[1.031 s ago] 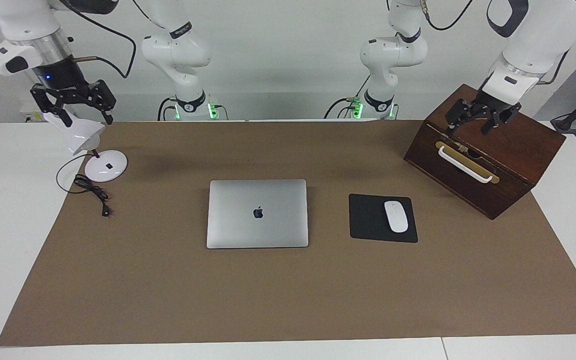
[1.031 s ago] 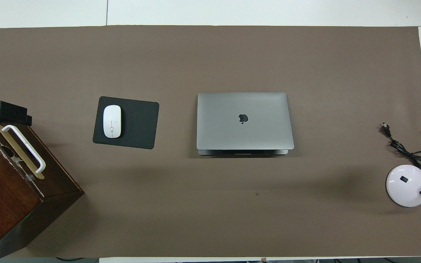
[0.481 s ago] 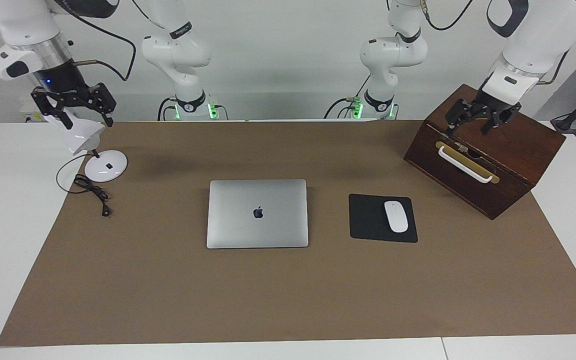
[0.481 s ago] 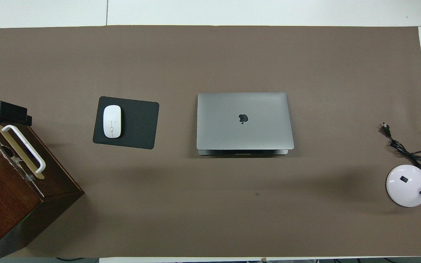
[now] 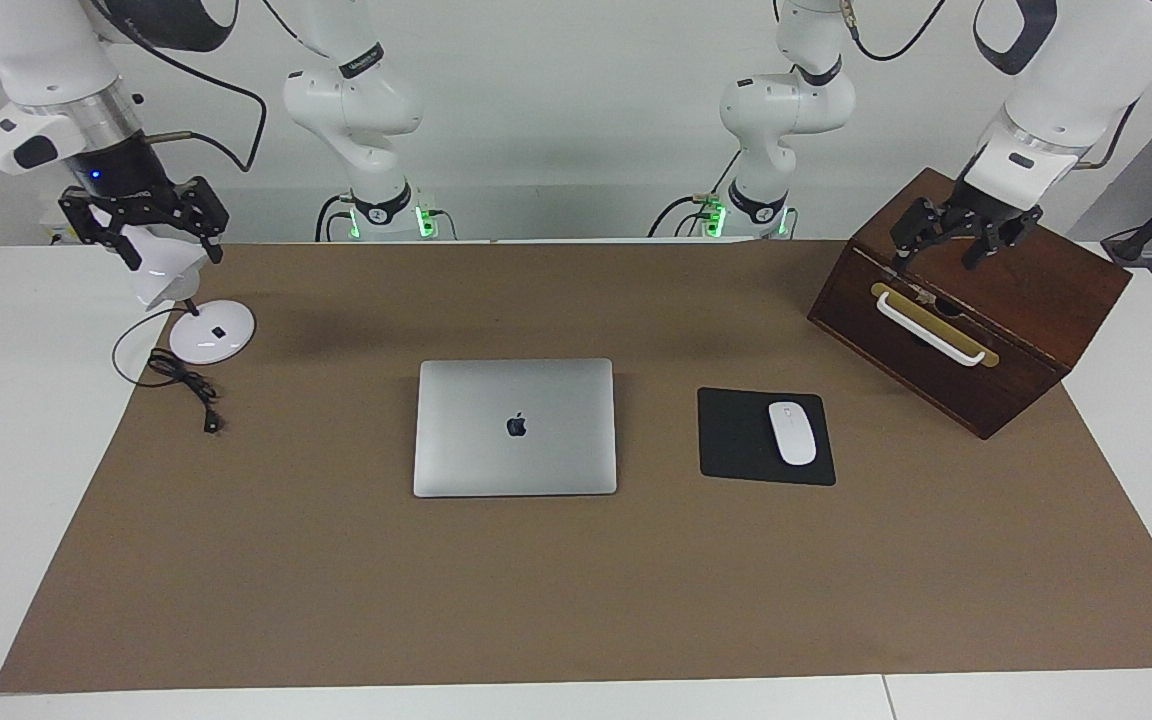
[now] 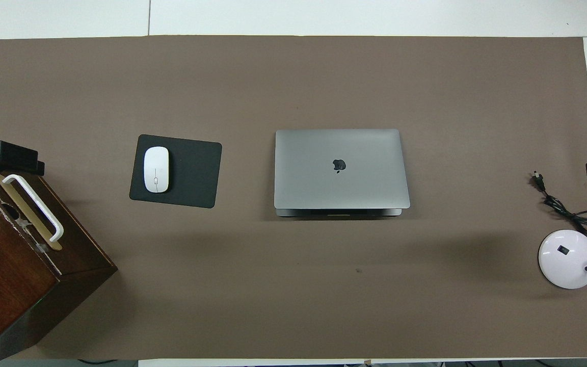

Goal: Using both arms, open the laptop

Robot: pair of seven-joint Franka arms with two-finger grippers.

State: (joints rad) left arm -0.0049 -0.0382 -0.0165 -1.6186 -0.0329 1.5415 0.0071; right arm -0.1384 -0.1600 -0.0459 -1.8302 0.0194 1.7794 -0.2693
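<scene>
At the middle of your brown-covered desk [image 5: 336, 600] the thin silver-grey aluminium laptop [image 5: 515, 427] stands partly open, beside the black mouse pad [image 5: 736, 440]. Your left pincer [image 5: 958, 240] hangs over the dark wooden box [image 5: 1016, 340], fingers apart; your right pincer [image 5: 141, 225] hangs over the white desk lamp [image 5: 206, 335], fingers apart too.
</scene>
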